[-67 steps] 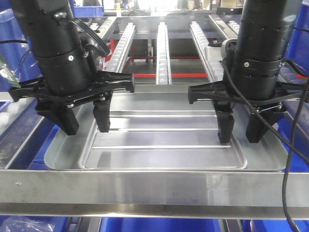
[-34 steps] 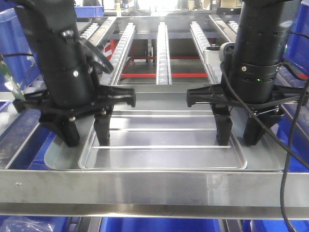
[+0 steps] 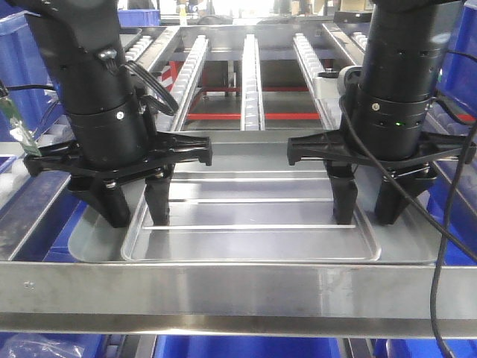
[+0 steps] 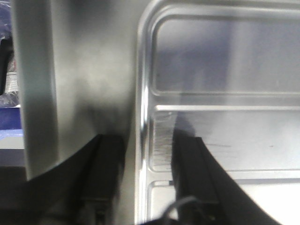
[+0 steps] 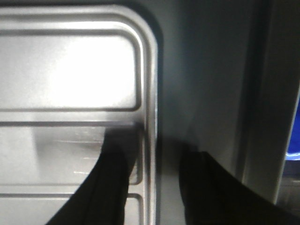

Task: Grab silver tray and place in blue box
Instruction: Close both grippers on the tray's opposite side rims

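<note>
Your left gripper [image 3: 136, 216] and right gripper [image 3: 365, 215] both stand with jaws spread, each straddling an end rim of the silver tray [image 3: 253, 240], one finger inside it, one outside, the tray spanning between them.

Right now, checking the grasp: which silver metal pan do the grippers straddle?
The shallow ribbed silver tray inside the deeper silver pan: left gripper and right gripper each have one finger inside its rim.

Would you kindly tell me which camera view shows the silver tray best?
The front-facing view: the silver tray appears nearly whole, ribs included. Each wrist view shows only one end's rim and corner, blurred.
</note>
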